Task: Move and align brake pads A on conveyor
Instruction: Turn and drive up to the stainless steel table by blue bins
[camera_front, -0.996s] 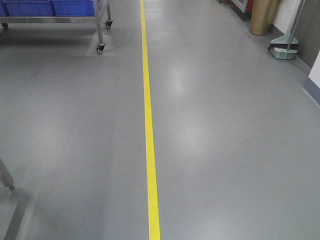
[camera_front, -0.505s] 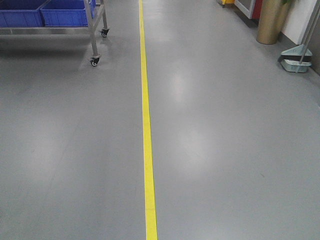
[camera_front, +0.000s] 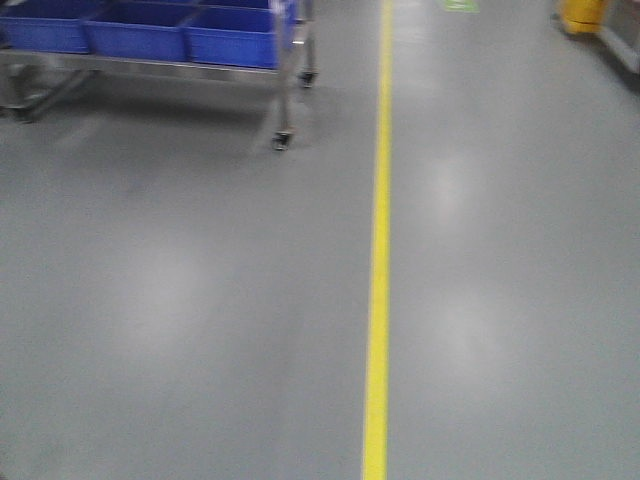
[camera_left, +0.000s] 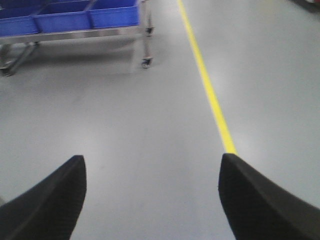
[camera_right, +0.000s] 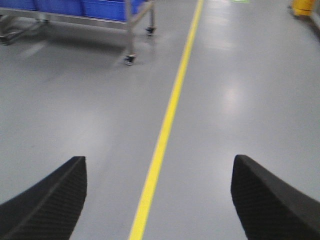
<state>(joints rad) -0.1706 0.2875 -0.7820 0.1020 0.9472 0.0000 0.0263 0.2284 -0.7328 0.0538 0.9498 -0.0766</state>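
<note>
1. Floor (camera_front: 180, 300): grey, smooth, a bit shiny w/ pale light spots.
2. Line (camera_front: 378, 300): yellow, flat.
3. Bins (camera_front: 230, 45): blue plastic.
4. Cart (camera_front: 285, 95): shiny metal.
5. Left gripper (camera_left: 151, 159) & right gripper (camera_right: 159, 159) fingers (camera_right: 270, 200): black, matt, bumpy.

Yellow floor line (camera_front: 377, 300) beside wheeled cart (camera_front: 285, 95) with blue bins (camera_front: 150, 30).

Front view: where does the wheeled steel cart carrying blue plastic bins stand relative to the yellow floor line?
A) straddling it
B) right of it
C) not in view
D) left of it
D: the wheeled steel cart with its blue plastic bins sits at the upper left, wholly left of the yellow floor line.
</note>
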